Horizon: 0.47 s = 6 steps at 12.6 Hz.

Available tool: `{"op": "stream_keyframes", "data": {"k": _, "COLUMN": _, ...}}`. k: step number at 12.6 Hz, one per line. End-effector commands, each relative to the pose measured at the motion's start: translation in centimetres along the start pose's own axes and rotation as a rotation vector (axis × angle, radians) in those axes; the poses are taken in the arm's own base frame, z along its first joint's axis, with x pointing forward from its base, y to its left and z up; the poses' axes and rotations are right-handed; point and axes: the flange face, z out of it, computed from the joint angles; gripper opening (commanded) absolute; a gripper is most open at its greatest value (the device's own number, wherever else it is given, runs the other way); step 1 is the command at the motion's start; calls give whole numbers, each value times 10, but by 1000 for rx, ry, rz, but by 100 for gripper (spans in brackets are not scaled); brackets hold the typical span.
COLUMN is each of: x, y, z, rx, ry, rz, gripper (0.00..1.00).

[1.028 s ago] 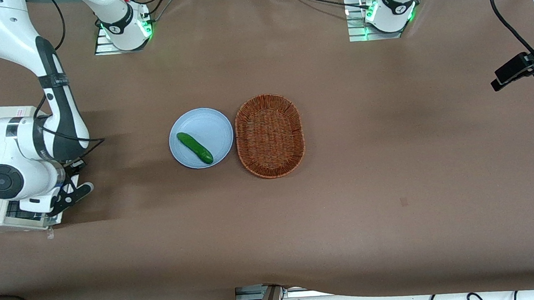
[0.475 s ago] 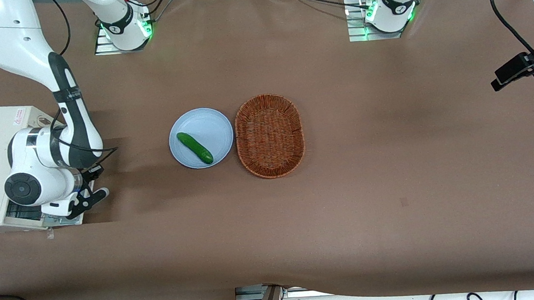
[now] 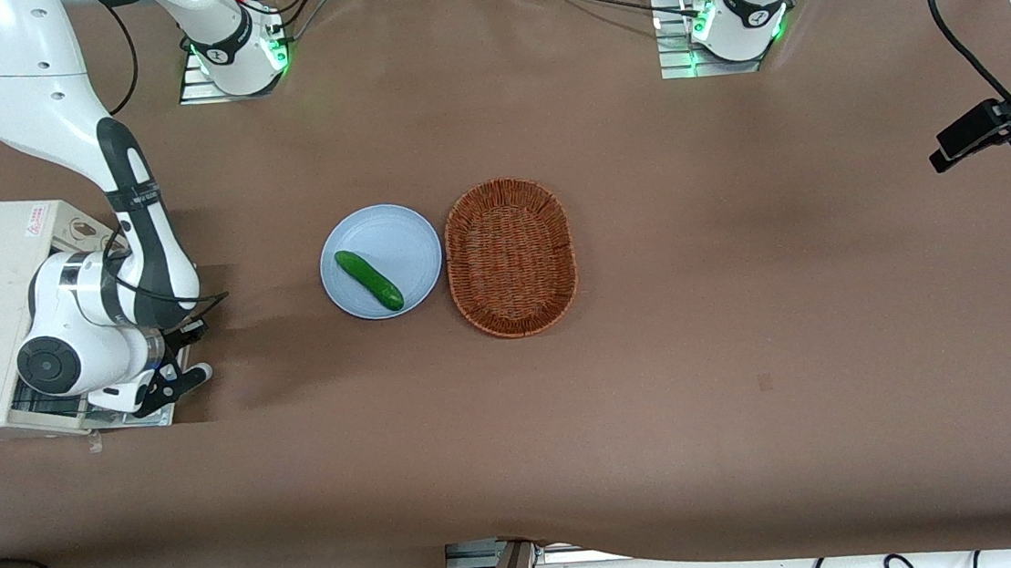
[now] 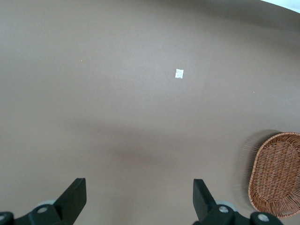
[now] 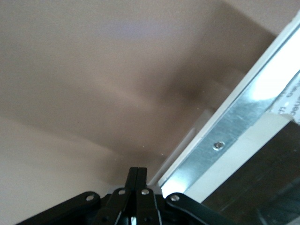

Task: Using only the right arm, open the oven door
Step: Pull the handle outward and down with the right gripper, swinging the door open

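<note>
Your right arm (image 3: 41,96) descends from its base in a bend, the black-banded forearm running down to a white wrist whose round black joint cap (image 3: 43,366) faces the front camera. Below the wrist, the black gripper (image 3: 174,384) sits low, its fingers (image 5: 137,180) pressed flat together with no gap between them. The linkage bars (image 5: 93,204) spread outward from the joined fingertips toward the wrist.

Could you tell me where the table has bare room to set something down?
Bare cloth spans from the basket toward the parked arm's end, and nearer the camera than the plate. It is crowded where the shut hand hangs by the oven door.
</note>
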Motion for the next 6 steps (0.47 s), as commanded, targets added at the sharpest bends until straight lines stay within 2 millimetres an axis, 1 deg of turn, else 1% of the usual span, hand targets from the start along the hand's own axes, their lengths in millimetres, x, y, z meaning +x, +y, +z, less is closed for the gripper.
{"op": "stream_keyframes", "data": {"k": 1, "x": -17, "y": 14, "z": 13, "rx": 51, "ry": -51, "rz": 37, "gripper": 0}}
{"op": "stream_keyframes", "data": {"k": 2, "x": -16, "y": 13, "z": 14, "rx": 60, "ry": -51, "rz": 62, "gripper": 0}}
{"op": "stream_keyframes", "data": {"k": 4, "x": -9, "y": -5, "z": 16, "rx": 103, "ry": -49, "rz": 117, "gripper": 0}}
{"op": "stream_keyframes", "data": {"k": 5, "x": -7, "y": -8, "z": 15, "rx": 119, "ry": -49, "rz": 144, "gripper": 0}}
{"op": "stream_keyframes", "data": {"k": 6, "x": -4, "y": -15, "z": 15, "rx": 144, "ry": -46, "rz": 166, "gripper": 0}}
